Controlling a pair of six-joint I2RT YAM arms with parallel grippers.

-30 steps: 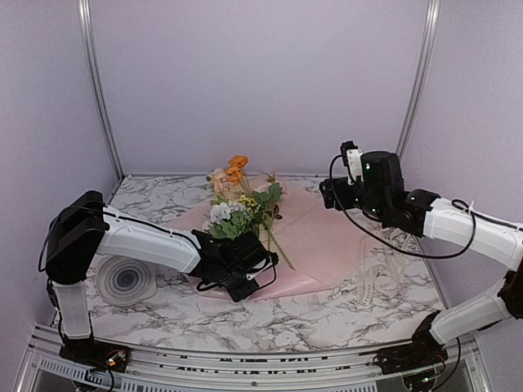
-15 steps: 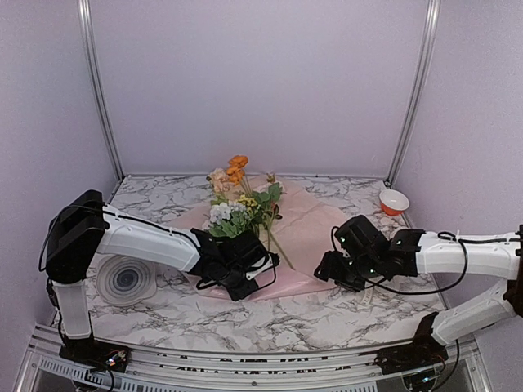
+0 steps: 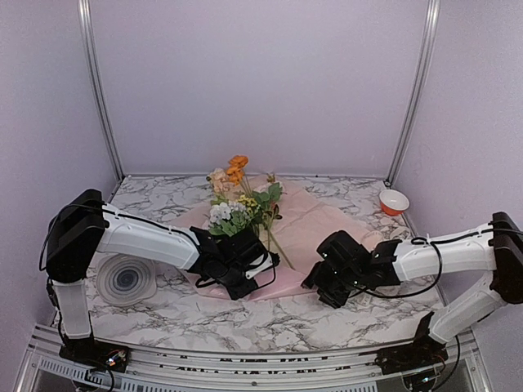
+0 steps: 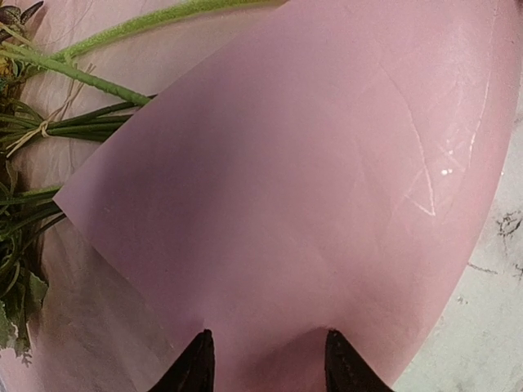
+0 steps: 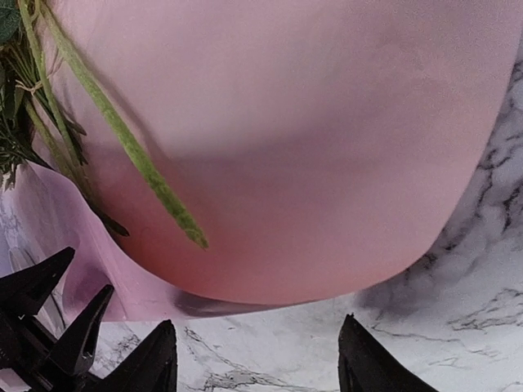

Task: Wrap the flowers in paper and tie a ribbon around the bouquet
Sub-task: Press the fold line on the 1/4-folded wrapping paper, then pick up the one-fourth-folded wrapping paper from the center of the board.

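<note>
rolling thin pale pink paper (image 3: 315, 220) over green-stemmed artificial flowers (image 3: 239, 208) wants the spread right gripper (image 5: 253, 347) low, the half-spread left gripper (image 4: 265, 355) steadying.

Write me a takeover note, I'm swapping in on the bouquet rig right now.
Left gripper: jaws partly apart around a raised fold of the pale pink wrapping paper; grip unclear.
Right gripper: open over the paper's near edge, empty.
Artificial flowers with green stems lie on the sheet.
Done: flowers placed.
To do: wrapping, then tying the cream-white ribbon, barely visible right of the sheet.
</note>
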